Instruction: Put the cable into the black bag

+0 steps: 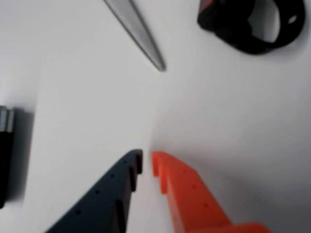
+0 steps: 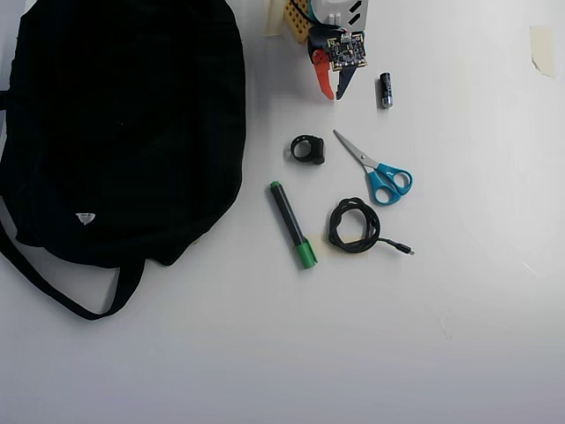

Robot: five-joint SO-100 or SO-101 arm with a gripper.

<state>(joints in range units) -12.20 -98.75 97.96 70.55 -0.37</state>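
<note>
The cable (image 2: 339, 224), a thin black cord wound in a small loop with a plug end trailing right, lies on the white table in the overhead view, below the scissors. The black bag (image 2: 124, 124) fills the upper left, with its strap curling below it. My gripper (image 2: 335, 94) hangs at the top centre, well above the cable and apart from it. In the wrist view my gripper (image 1: 146, 156) has its dark and orange fingertips almost touching, shut with nothing between them. The cable and bag are out of the wrist view.
Blue-handled scissors (image 2: 380, 172) (image 1: 138, 34) lie right of a small black ring-shaped object (image 2: 308, 149) (image 1: 243, 30). A black marker with a green cap (image 2: 291, 225) lies left of the cable. A small dark cylinder (image 2: 386, 90) (image 1: 5, 155) lies beside my gripper.
</note>
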